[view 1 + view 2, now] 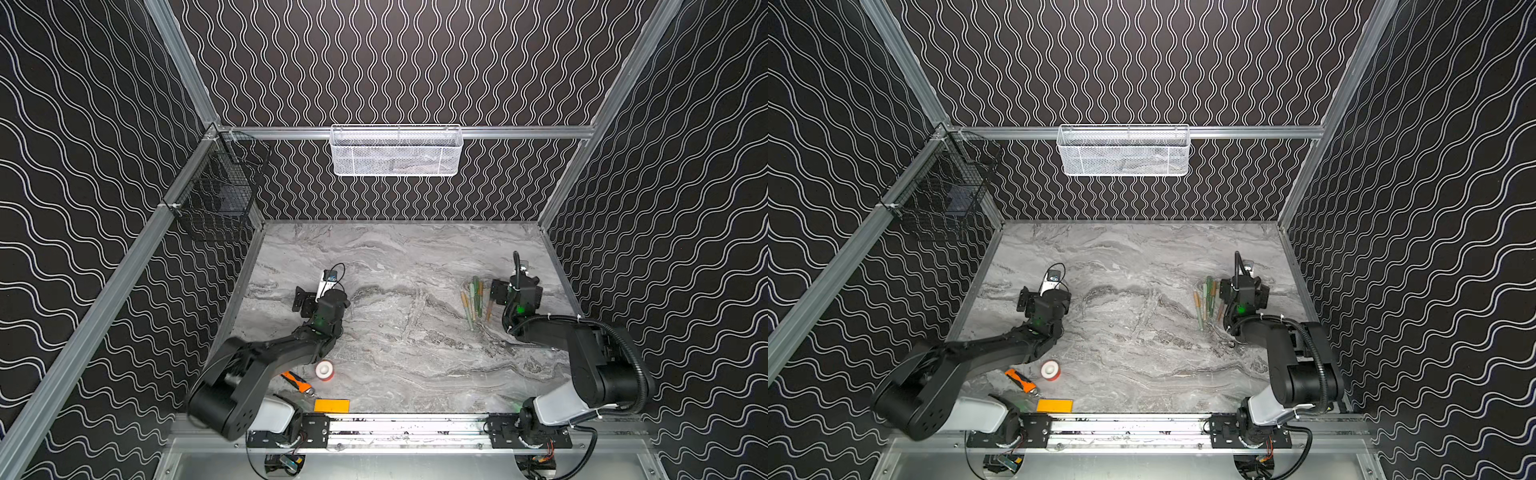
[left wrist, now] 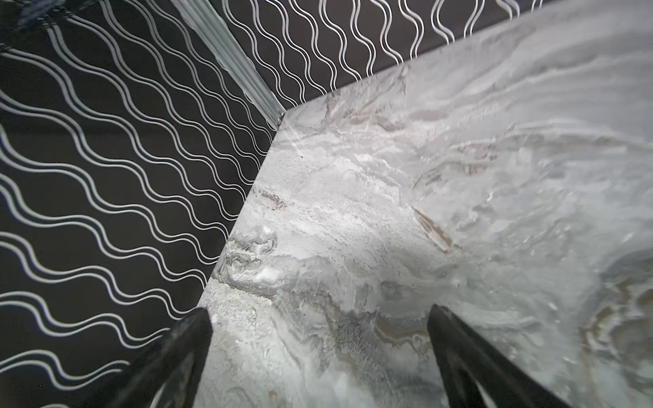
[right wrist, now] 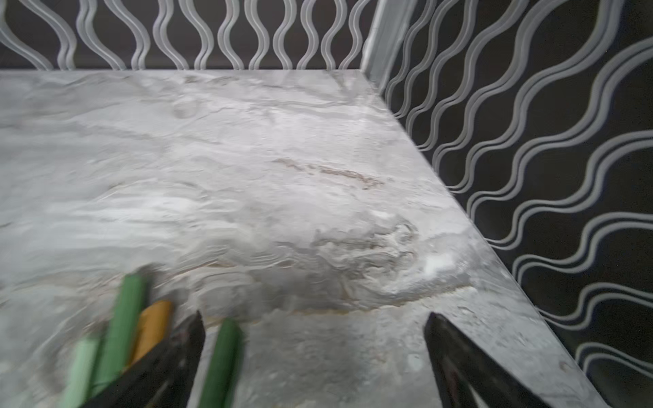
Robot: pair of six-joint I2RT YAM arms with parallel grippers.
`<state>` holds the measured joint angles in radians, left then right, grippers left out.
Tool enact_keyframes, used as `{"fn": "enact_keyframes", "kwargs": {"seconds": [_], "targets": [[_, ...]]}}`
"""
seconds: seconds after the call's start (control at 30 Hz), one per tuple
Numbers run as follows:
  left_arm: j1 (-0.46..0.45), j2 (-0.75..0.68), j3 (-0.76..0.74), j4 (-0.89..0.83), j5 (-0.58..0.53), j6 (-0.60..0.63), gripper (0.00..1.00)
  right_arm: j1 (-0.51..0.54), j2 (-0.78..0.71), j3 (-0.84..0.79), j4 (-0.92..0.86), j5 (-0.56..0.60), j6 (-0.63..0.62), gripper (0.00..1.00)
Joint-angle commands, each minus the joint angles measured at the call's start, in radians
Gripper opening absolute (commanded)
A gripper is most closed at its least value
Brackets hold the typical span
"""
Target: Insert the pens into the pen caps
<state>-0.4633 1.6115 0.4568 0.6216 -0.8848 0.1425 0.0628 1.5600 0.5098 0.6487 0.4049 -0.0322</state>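
Several pens [image 1: 473, 303] [image 1: 1207, 302] lie side by side on the marble table at the right, in both top views. Their far ends are thicker tubes, dark green or tan, which look like pen caps [image 1: 476, 286] seated on them. My right gripper [image 1: 497, 291] [image 3: 315, 318] stands open just right of the bundle. In the right wrist view one dark green tube [image 3: 222, 360] lies on the table between the fingers, close to one of them; a green [image 3: 123, 325], a tan [image 3: 152, 326] and a pale green one [image 3: 79, 371] lie outside. My left gripper [image 1: 300, 301] [image 2: 319, 312] is open over bare marble by the left wall.
A white-and-red tape roll [image 1: 324, 370], an orange-and-black tool [image 1: 297, 382] and a yellow card [image 1: 331, 405] lie near the front left. A white mesh basket [image 1: 395, 151] hangs on the back rail, a black wire basket [image 1: 216, 195] on the left rail. Patterned walls enclose the table.
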Motion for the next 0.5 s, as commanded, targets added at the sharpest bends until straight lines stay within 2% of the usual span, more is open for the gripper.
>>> {"fn": "enact_keyframes", "kwargs": {"seconds": [0.0,0.1,0.13,0.27,0.47], "targets": [[0.009,0.071,-0.016,0.447,-0.003,0.169,0.99,-0.006,0.0,-0.028,0.161,-0.048,0.03,0.99],[0.04,0.141,-0.063,0.665,0.017,0.196,0.99,-0.006,-0.007,-0.048,0.189,-0.053,0.028,0.99],[0.041,0.141,-0.069,0.673,-0.005,0.181,0.99,-0.006,-0.008,-0.05,0.192,-0.052,0.026,0.99],[0.089,0.083,-0.094,0.594,0.097,0.1,0.99,-0.006,-0.01,-0.055,0.2,-0.039,0.026,0.99],[0.177,0.033,-0.048,0.39,0.283,0.015,0.99,-0.007,-0.015,-0.072,0.223,-0.031,0.036,0.99]]}}
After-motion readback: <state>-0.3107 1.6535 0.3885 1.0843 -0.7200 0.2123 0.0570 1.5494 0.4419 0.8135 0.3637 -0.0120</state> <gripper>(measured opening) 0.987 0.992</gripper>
